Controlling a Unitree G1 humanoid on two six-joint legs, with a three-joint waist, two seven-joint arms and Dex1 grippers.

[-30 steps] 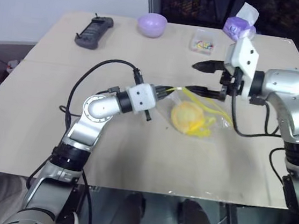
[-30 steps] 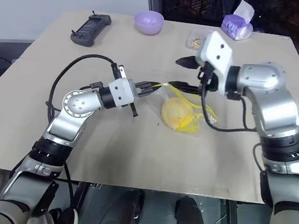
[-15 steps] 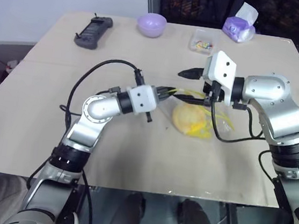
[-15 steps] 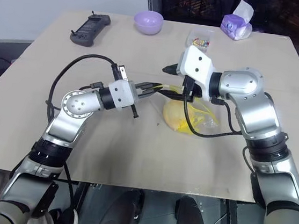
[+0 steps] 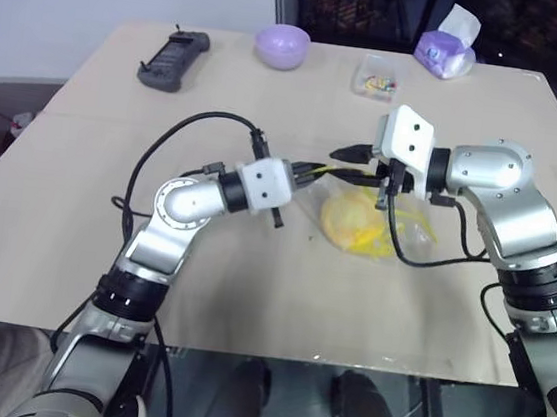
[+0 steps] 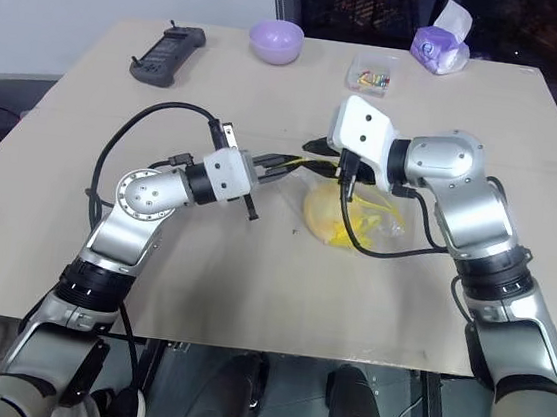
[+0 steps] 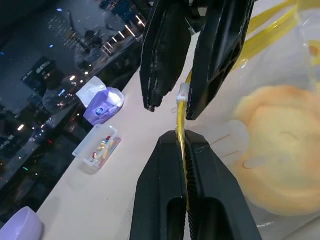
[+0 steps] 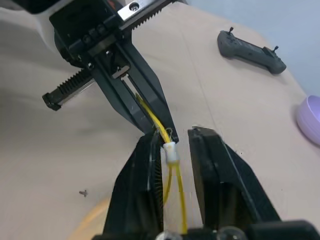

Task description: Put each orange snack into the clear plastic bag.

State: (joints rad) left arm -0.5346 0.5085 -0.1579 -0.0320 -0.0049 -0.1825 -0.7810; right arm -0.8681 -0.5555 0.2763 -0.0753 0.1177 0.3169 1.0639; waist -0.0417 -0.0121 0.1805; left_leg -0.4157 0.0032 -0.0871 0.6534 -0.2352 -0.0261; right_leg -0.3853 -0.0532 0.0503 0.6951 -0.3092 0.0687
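bun (image 7: 280, 150): blurred, cut by frame edge | bowl (image 7: 20, 225): cut off at corner | box (image 5: 377, 77) contents: too small to tell

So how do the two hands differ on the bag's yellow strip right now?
The left hand is shut tight on the bag's yellow strip; the right hand straddles the strip's white slider with a gap showing. Left reaches level; right tips slightly downward. Both meet at the bag's mouth, bun inside.
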